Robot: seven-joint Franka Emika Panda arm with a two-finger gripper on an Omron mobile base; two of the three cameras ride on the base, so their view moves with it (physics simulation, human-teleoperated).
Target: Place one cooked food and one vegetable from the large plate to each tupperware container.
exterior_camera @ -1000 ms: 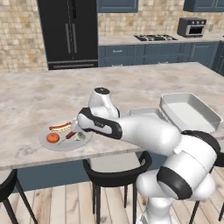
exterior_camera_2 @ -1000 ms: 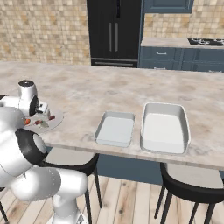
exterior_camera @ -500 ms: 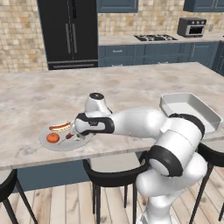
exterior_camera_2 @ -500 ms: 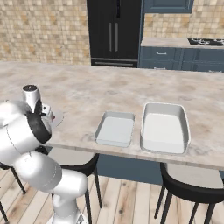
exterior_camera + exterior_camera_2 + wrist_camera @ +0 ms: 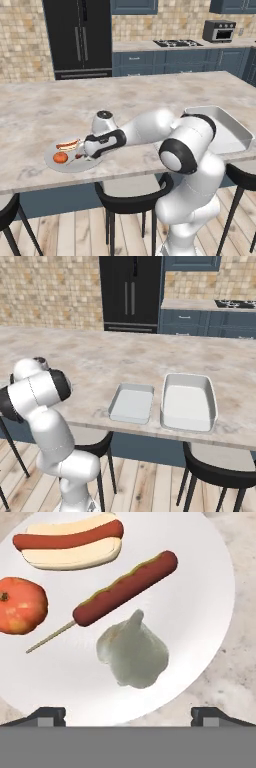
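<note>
Right now the gripper (image 5: pixel 128 714) is hanging low over the large plate (image 5: pixel 200 572), its jaws spread as wide as they go and holding nothing; in the hand view the two dark fingertips (image 5: pixel 47 714) are standing well apart at the bottom edge, with the pale lumpy vegetable (image 5: pixel 132 652) lying just above the gap between them. That wide spread makes sense as a way to straddle the bulbous piece, which looks to be the item being lined up for pickup.

All four foods are sitting on the plate. The hot dog (image 5: pixel 70 543) is lying along the far side, the tomato (image 5: pixel 21 605) beside it at the plate's edge, and the sausage on a stick (image 5: pixel 125 589) is running diagonally between the hot dog and the pale vegetable, close to the vegetable's tip though whether they are touching is hard to judge from this angle.

From the left base view, the arm is reaching across to the plate (image 5: pixel 52 161) near the counter's front edge, with the gripper (image 5: pixel 89 155) pointing down over it. The smaller tupperware container (image 5: pixel 131 403) and the larger one (image 5: pixel 188 402) are sitting side by side well apart from the plate, both holding nothing, so no transfer looks done yet.
</note>
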